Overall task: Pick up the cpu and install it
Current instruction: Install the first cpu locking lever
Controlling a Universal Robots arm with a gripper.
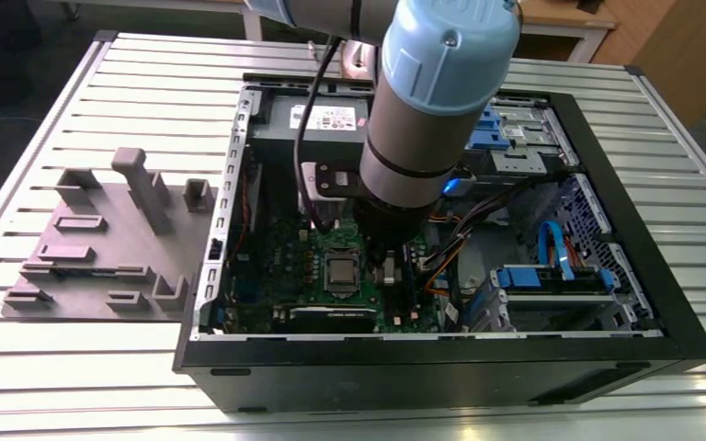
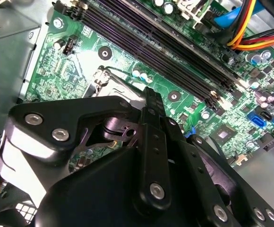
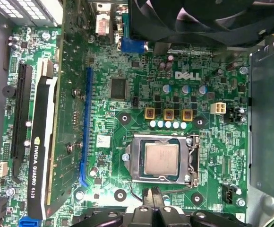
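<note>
We see the arm (image 1: 433,110) reaching down into the open case (image 1: 451,358), which lies on a slatted table (image 1: 84,367). At the exterior view's left, a grey fixture (image 1: 108,239) sits beside the case.

In the first wrist view the cpu (image 3: 161,159) lies flat in its socket (image 3: 161,158) on the green motherboard (image 3: 127,71), square within the metal frame. The gripper (image 3: 151,195) hovers just beside the socket's edge, its fingertips pressed together and grasping nothing. In the second wrist view its black fingers (image 2: 152,118) meet over the board, next to the long memory slots (image 2: 175,56). A graphics card (image 3: 45,142) stands in a slot, well apart from the socket.
</note>
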